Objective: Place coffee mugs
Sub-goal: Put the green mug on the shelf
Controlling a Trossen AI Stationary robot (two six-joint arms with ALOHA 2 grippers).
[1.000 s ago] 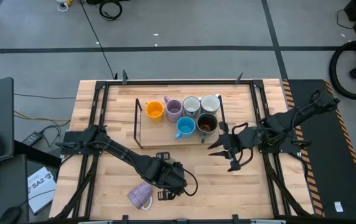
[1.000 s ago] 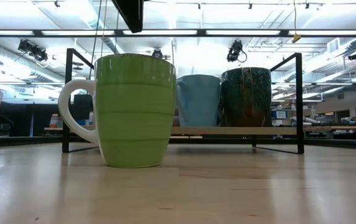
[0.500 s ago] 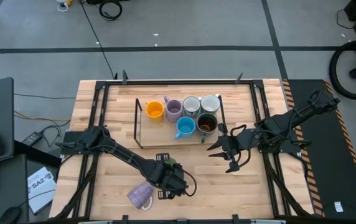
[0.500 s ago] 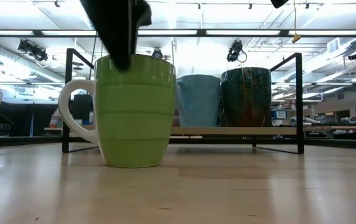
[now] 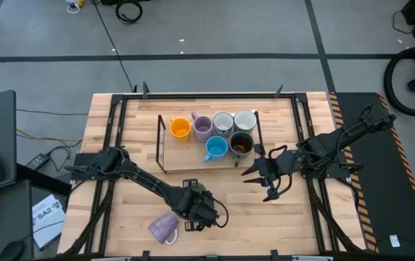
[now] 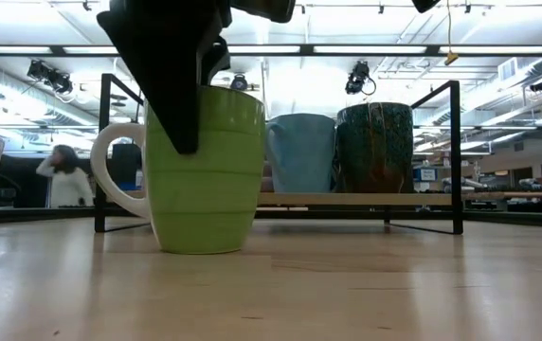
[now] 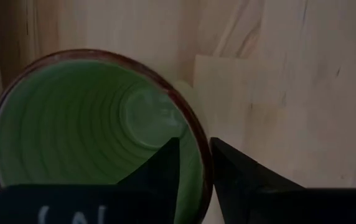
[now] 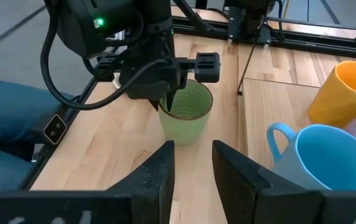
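A green mug [image 5: 196, 191] [image 6: 205, 170] [image 7: 91, 124] [image 8: 187, 112] stands upright on its base on the wooden table, near the front middle. My left gripper [image 7: 195, 152] [image 5: 197, 204] points down over its rim, open. One finger is inside the mug and one [image 6: 181, 104] is outside its wall, on the side next to the handle. A lilac mug [image 5: 164, 228] lies on its side to the left. My right gripper [image 5: 260, 185] [image 8: 193, 155] hovers open at the right, holding nothing.
A black-framed rack [image 5: 161, 145] at the table's far middle holds several mugs: orange [image 5: 180, 128], lilac [image 5: 202, 127], bright blue [image 5: 216, 148] and dark glazed [image 5: 241, 144] among them. Bare wood lies between the rack and the green mug. A person shows far off in the room.
My left gripper has come straight down onto the green mug. In the low view its fingers drop from above the picture to beside the mug's upper wall. The mug has kept its place on the table.
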